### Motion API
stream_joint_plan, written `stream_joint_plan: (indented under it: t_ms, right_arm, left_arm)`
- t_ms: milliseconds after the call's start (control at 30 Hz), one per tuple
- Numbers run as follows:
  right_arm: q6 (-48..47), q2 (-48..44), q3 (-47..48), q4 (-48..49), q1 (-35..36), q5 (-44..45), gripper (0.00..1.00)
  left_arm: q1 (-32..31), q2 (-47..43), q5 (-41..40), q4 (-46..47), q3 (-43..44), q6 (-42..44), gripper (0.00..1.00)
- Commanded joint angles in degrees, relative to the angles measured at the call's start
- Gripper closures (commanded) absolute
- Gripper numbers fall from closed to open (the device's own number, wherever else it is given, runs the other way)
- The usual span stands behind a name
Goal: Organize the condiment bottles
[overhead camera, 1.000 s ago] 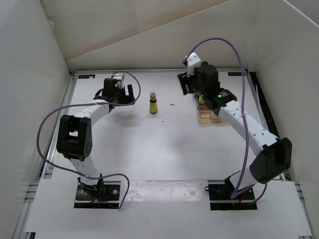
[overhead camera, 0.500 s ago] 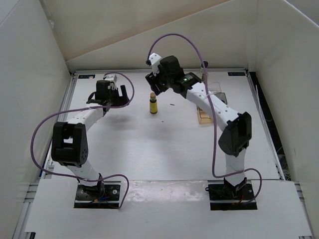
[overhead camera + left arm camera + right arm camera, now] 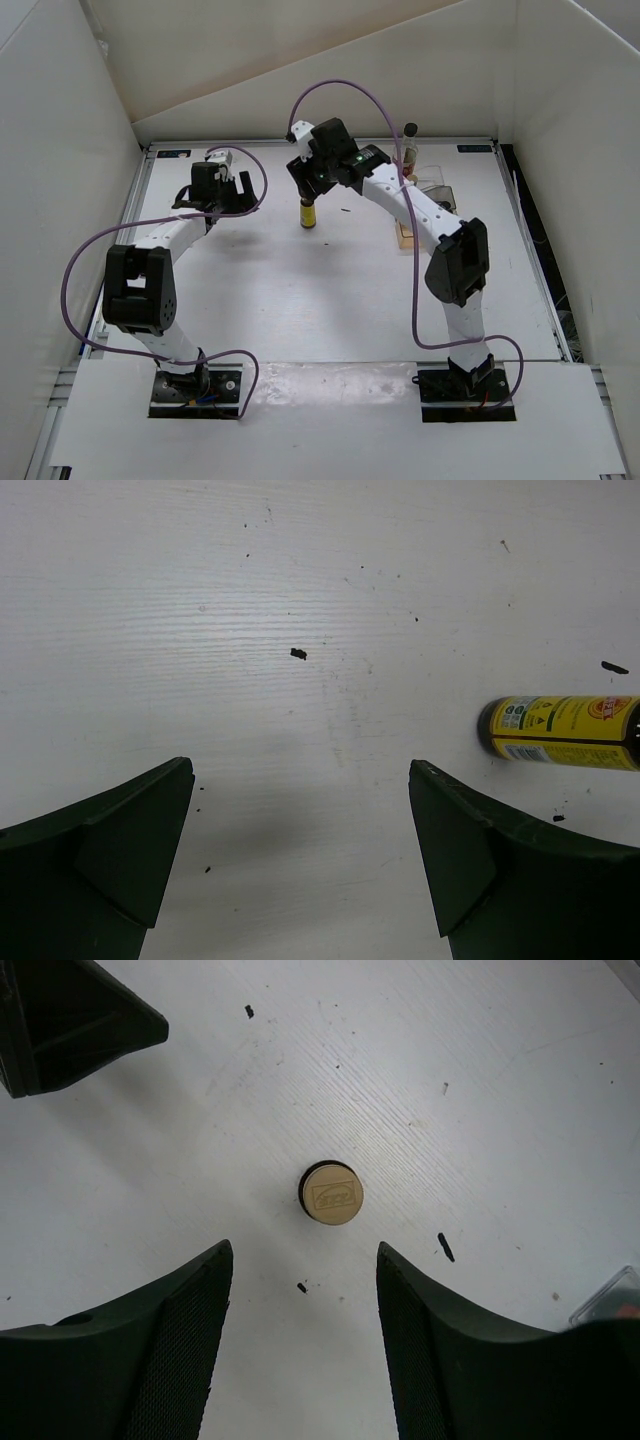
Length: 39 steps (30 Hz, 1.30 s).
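right gripper (image 3: 305, 1255): fingers partly open, holding nothing; it hangs straight over the amber bottle (image 3: 308, 212), not touching it.
left gripper (image 3: 300, 780): fingers apart, nothing between them, only bare table (image 3: 300, 300).
amber bottle position: upright on the open table, mid-far area, between the two grippers and well apart from the tray (image 3: 432, 185).
black-capped bottle (image 3: 411, 133): stands at the far end of the tray, partly behind the right arm.
count, grippers: 2, both open-handed.
count, bottles: 2 clearly seen, 1 amber and 1 black-capped. The rest of the tray's contents are behind the right arm, can't tell.
count, trays: 1, clear walls on a tan wooden base, right side of the table.
top view only: both arms, the tray, the black-capped bottle, and the right arm stretched across toward the left.
right wrist view only: the gold cap (image 3: 331, 1194) seen from directly above, just ahead of the finger gap and centred on it; a clear tray corner at the lower right edge.
left wrist view only: the yellow label (image 3: 570, 730) on the amber bottle's side; the bottle sits off to the right, outside the finger gap.
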Motion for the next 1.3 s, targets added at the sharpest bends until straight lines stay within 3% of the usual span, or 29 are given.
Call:
stream_joint_plan:
  t_ms: [0, 433, 800, 1267]
  right_arm:
    - [1.2, 1.1, 2.7, 1.0, 0.5, -2.3, 0.38]
    - [0.9, 4.7, 4.3, 1.6, -0.5, -2.8, 0.39]
    - [0.1, 5.3, 4.6, 1.8, -2.1, -1.7, 0.32]
    - [1.3, 7.5, 4.5, 4.1, -2.7, -4.8, 0.33]
  left_arm:
    - [0.2, -0.8, 0.8, 1.1, 0.3, -0.5, 0.0]
    - [0.6, 0.8, 0.9, 1.1, 1.0, -0.3, 0.0]
    - [0.5, 2.2, 1.3, 1.0, 1.9, -0.6, 0.0]
    - [0.6, 3.4, 1.1, 0.6, 2.7, -0.2, 0.0]
